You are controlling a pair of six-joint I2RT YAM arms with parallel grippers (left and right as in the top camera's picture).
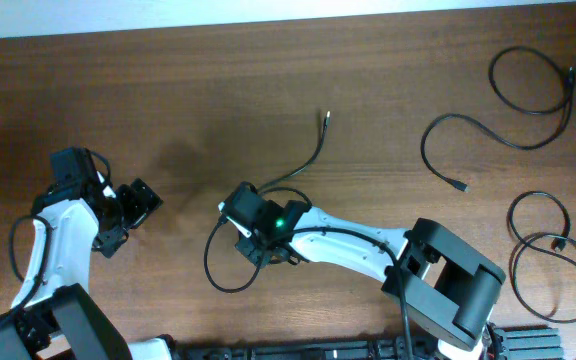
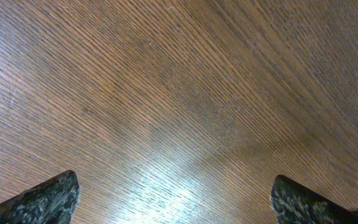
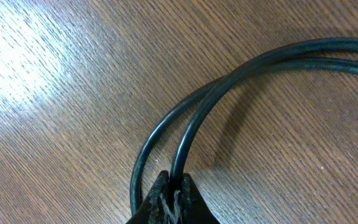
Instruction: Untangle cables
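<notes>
A thin black cable [image 1: 309, 165] lies mid-table, one plug end pointing up. My right gripper [image 1: 251, 222] sits over that cable. In the right wrist view the right gripper [image 3: 174, 186] is shut on one strand of the cable [image 3: 194, 127], and a second strand runs beside it. My left gripper [image 1: 138, 208] is at the left, apart from any cable. The left wrist view shows its fingers [image 2: 176, 196] wide open over bare wood.
Two more black cables lie at the right: a looped and curved one at the top right [image 1: 533, 80], and a double loop [image 1: 548, 260] at the right edge. The wooden table [image 1: 168, 90] carries them all.
</notes>
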